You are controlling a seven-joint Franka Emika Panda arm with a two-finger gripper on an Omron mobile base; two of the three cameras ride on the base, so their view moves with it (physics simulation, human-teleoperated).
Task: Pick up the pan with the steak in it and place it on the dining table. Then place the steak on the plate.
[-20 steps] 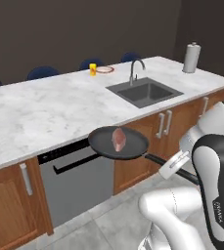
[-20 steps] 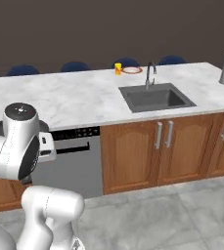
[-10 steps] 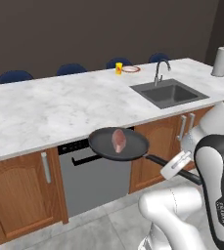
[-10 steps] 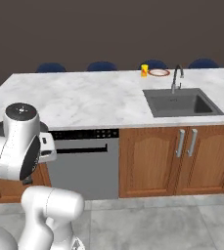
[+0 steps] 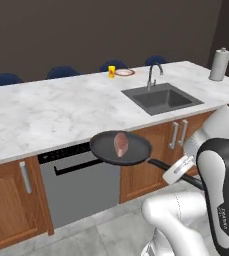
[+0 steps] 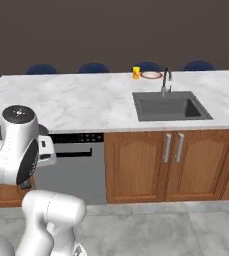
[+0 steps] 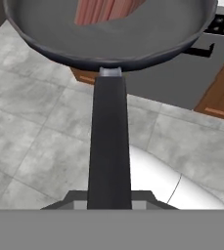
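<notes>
The whole view has slid sideways since a moment ago: the sink, tap and far chairs now sit further right in both base views. That is the robot's base driving along, not the things moving. The pan and steak sit in the same spot next to the arm as before.

The gripper (image 7: 109, 205) is clamped tight on the far end of the pan's long black handle, and the handle runs straight out from the fingers to the bowl. The pan (image 5: 120, 148) is round, shallow and black, held level in the air, just in front of the dining table (image 5: 46, 112) edge and above the floor. The steak (image 5: 121, 143) lies in the middle of the pan, pinkish-red with paler edges.

Far across the marble top, the plate (image 5: 124, 72) with its red rim rests beside a small yellow cup (image 5: 111, 72), near the tap (image 5: 154, 75) and the dark sink (image 5: 162, 98).
</notes>
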